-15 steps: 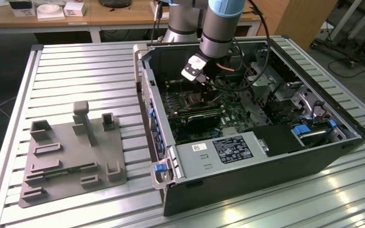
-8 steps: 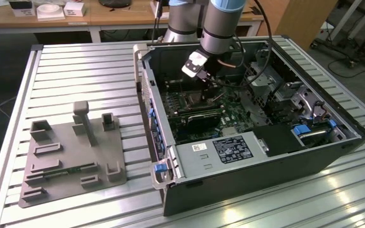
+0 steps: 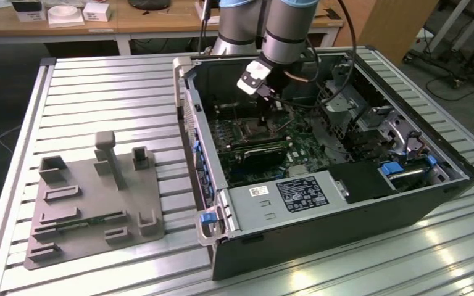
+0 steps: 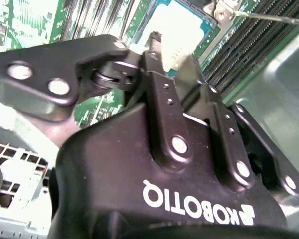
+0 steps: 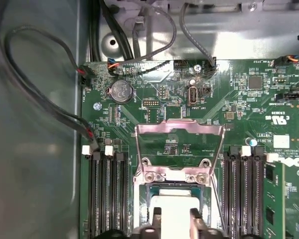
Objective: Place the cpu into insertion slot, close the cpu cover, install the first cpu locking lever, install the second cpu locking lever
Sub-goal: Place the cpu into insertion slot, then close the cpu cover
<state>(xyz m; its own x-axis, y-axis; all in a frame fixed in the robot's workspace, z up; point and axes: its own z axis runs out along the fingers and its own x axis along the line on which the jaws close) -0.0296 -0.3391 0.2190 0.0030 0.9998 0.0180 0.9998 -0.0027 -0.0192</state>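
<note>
The cpu [image 5: 174,205] is seen at the insertion slot [image 5: 150,191], its pale face framed by the slot's rim. It is free beneath the gripper [image 5: 175,219], whose fingers are drawn in to a narrow gap above it. The cpu cover [image 5: 179,130] is raised open on its hinge just beyond the slot. Memory slots [image 5: 107,194] are ranged on both sides of the slot

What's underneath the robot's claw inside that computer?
The cpu, a pale square chip, is directly below the gripper, beside the hinge of the open cpu cover. Whatever lies beneath the chip is covered by it.
</note>
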